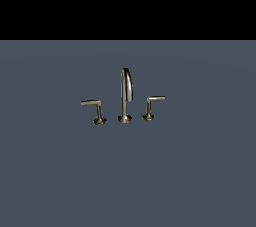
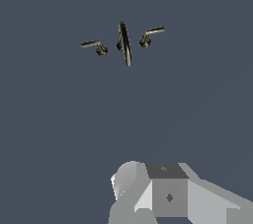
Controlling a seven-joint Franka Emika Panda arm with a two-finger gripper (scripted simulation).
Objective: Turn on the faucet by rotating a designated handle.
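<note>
Tool (image 2: 148, 188): only a grey blocky body shows in the wrist view, fingertips not identifiable, so can't tell if the fingers are apart or together. It holds nothing visible and sits well apart from the faucet. The exterior view shows no arm or tool at all.

Counts: 1 faucet (image 1: 125, 98), made of 3 separate pieces on the flat blue-grey desk (image 1: 200, 171): 1 arched gooseneck spout (image 1: 125, 91) and 2 lever handles.

Exterior view layout: spout in the middle, upright on a flared base. The handle (image 1: 151, 107), the smaller one, stands at 3 o'clock of the spout, near it but not touching, with its short arm pointing out toward 3 o'clock. The longer-armed lever (image 1: 95, 111) stands at 9 o'clock of the spout, arm pointing toward 9 o'clock. All three bases are spaced apart in a rough row.

Wrist view: the same three pieces seen from above, far from the camera. Spout (image 2: 125, 43) is foreshortened to a dark narrow strip, handle (image 2: 149, 35) and longer lever (image 2: 94, 46) are on either side of it.

View differences: the exterior view shows the spout's arch and the stems' height; the wrist view flattens those but is the only one showing the tool body. The exterior view also has a black band above the desk.
</note>
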